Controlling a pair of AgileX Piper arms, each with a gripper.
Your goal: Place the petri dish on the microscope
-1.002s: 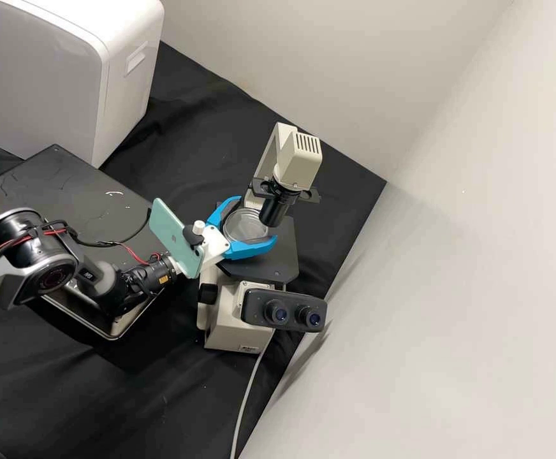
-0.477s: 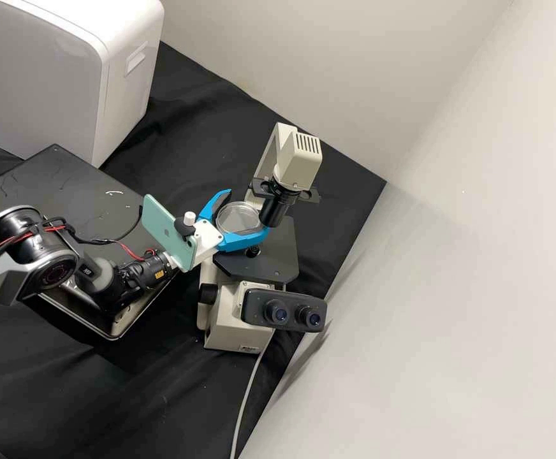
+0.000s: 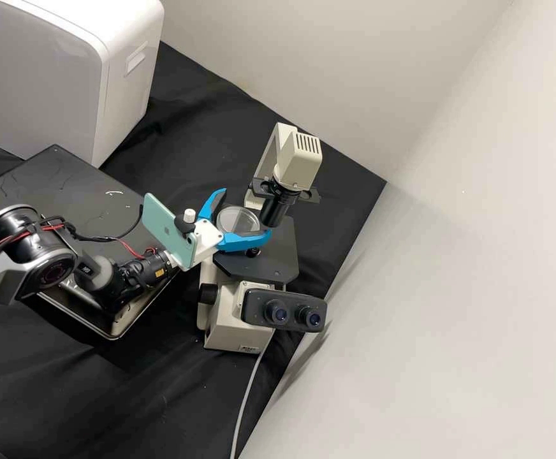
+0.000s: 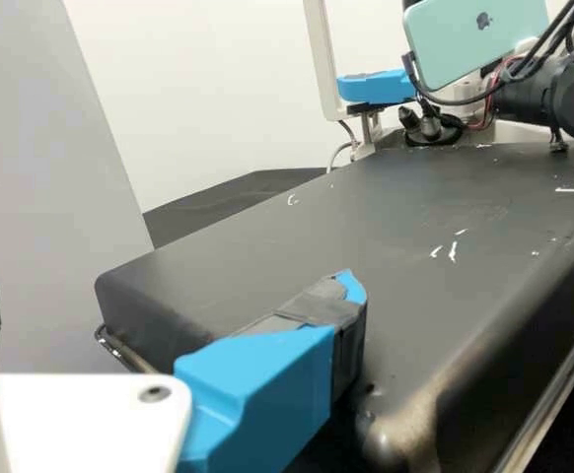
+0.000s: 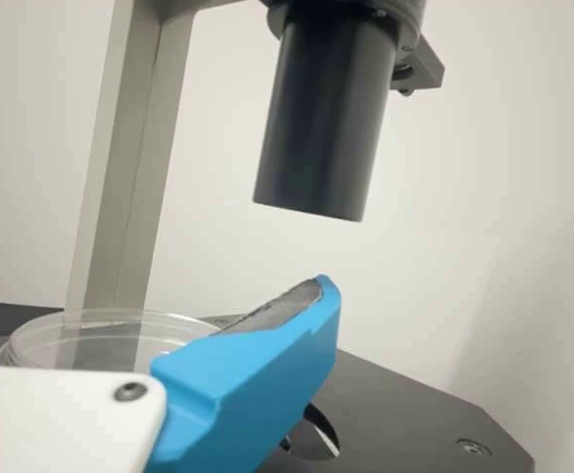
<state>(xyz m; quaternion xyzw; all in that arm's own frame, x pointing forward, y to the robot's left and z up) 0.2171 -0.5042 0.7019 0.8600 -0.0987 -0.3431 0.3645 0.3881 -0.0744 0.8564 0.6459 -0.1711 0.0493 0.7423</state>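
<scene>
Right gripper (image 3: pixel 247 213), fingers open around the clear petri dish (image 3: pixel 238 221) on the microscope stage (image 3: pixel 279 254). Left gripper (image 4: pixel 164 286): fingers apart, one touching a black case (image 4: pixel 386 256).

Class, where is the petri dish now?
High view: the petri dish is between the right gripper's open fingers on the microscope stage, beside the black lens tube.
</scene>
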